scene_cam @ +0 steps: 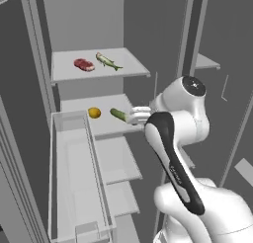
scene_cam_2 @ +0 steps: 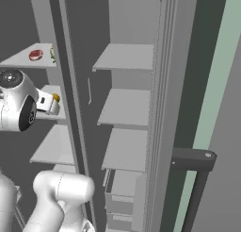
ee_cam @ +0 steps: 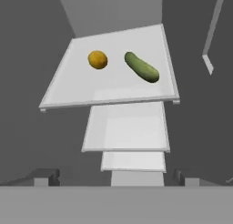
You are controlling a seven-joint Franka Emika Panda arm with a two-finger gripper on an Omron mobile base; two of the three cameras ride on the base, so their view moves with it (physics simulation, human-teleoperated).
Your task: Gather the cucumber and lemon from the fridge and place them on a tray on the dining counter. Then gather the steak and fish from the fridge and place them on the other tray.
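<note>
Reaching into the open fridge, the gripper (ee_cam: pixel 116 180) hovers in front of the middle shelf (scene_cam: pixel 106 126) with its jaws spread fully apart and nothing between them. On that shelf the lemon (scene_cam: pixel 94 112) lies to the left and the cucumber (scene_cam: pixel 118 114) lies just beside it to the right, apart from each other; in the left base view the cucumber's near end sits close to the hand. On the shelf above (scene_cam: pixel 99 69), the steak (scene_cam: pixel 84 64) lies to the left and the fish (scene_cam: pixel 108 61) just right of it. Beside the shelves stands the open fridge door (scene_cam: pixel 79 178) with its bin.
</note>
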